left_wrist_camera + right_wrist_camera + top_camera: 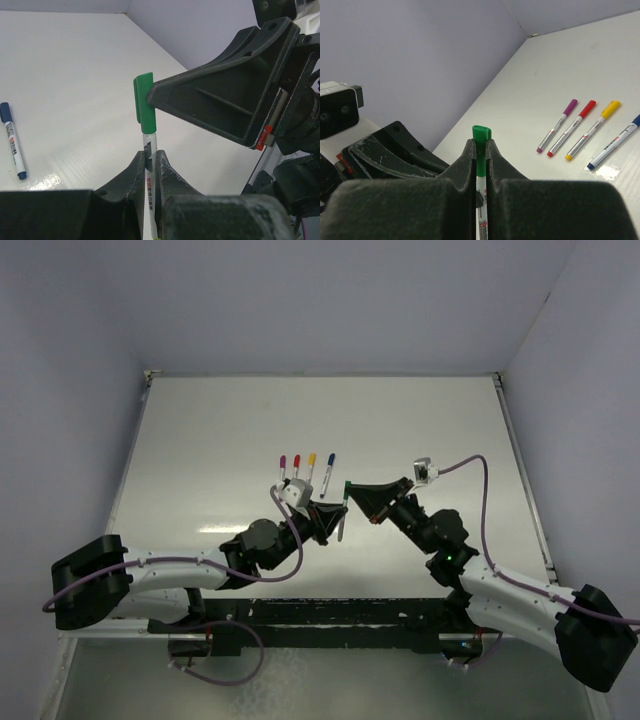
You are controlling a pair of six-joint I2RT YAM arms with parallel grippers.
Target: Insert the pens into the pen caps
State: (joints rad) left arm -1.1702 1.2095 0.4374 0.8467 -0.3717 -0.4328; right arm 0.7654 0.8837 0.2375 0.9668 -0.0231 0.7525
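Observation:
Above the table's middle, my left gripper [338,517] is shut on the white barrel of a pen [149,145], held upright. A green pen cap [145,102] sits over the pen's upper end. My right gripper [480,145] is shut on that green cap [481,134], with the white barrel [481,200] running down between its fingers. In the top view the two grippers meet tip to tip at the cap [347,486]. The pen's tip is hidden inside the cap.
Several capped pens lie side by side on the table beyond the grippers: purple [557,125], red [572,127], yellow [592,130] and blue [615,141]. The blue one [12,140] lies beyond the left gripper. Walls close in the table's sides.

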